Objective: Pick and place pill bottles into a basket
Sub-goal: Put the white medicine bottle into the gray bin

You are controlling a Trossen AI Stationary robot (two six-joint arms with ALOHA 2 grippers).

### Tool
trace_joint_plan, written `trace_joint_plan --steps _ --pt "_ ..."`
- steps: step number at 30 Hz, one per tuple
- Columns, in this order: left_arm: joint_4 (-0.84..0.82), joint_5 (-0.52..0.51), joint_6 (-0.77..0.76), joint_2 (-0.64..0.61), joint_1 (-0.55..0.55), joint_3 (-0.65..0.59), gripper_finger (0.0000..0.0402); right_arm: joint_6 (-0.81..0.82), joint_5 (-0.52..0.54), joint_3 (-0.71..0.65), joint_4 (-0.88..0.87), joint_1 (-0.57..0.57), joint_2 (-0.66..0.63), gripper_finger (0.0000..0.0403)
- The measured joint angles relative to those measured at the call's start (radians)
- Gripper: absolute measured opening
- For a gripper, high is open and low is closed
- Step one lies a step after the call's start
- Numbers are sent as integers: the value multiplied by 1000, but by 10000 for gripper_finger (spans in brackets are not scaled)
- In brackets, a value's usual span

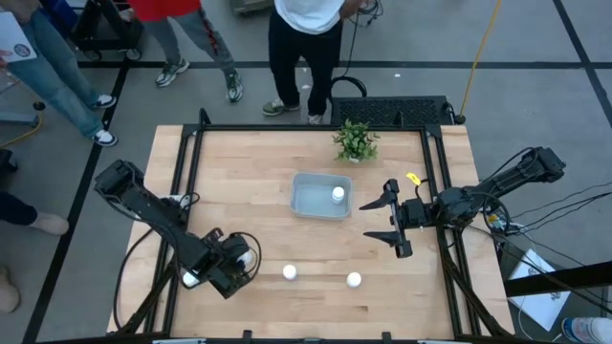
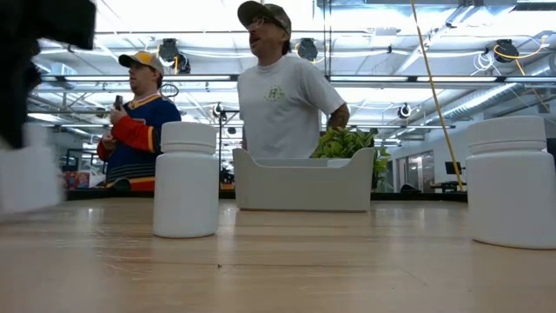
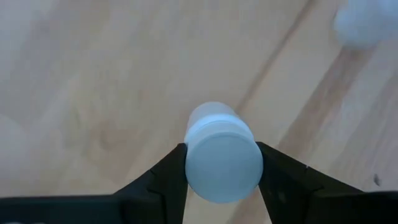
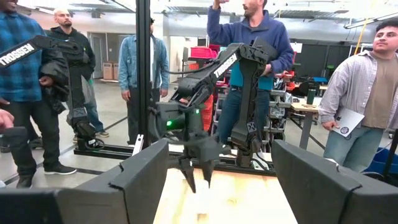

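Observation:
My left gripper [image 1: 247,260] is at the table's near left, fingers pointing down, shut on a white pill bottle [image 3: 221,155]. This bottle also shows blurred at the left edge of the low view [image 2: 26,178]. One bottle [image 1: 338,194] stands inside the pale grey-blue basket [image 1: 308,205] at mid-table. Two more bottles [image 1: 290,272] [image 1: 354,280] stand upright on the wood near the front edge. My right gripper [image 1: 389,222] hovers wide open and empty to the right of the basket. My left gripper pinches the bottle at its cap end [image 3: 193,165] between its two fingers, one on each side of the round cap. The fingers come from above, pointing down, and the bottle stands upright below them. I cannot tell whether its base is on the table.
A small green potted plant [image 1: 355,141] stands behind the basket at the far edge. Several people stand beyond the table's far side. Black frame rails [image 1: 435,182] run along the table's left, right and far sides.

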Motion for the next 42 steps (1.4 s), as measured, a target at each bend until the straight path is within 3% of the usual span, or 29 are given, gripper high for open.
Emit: trace_joint_plan --steps 15,22,27,34,42 --pt "18 -491 239 -304 46 0 166 0 1 0 0 0 0 279" --pt "85 -545 446 -470 157 1 166 -9 2 0 0 0 0 279" --pt "236 -474 680 -536 276 2 166 -26 2 0 8 0 0 279" --pt "461 -271 929 -571 441 2 166 -26 2 0 7 0 0 279" --pt "581 -31 1022 -559 633 32 166 -26 2 0 7 0 0 279"
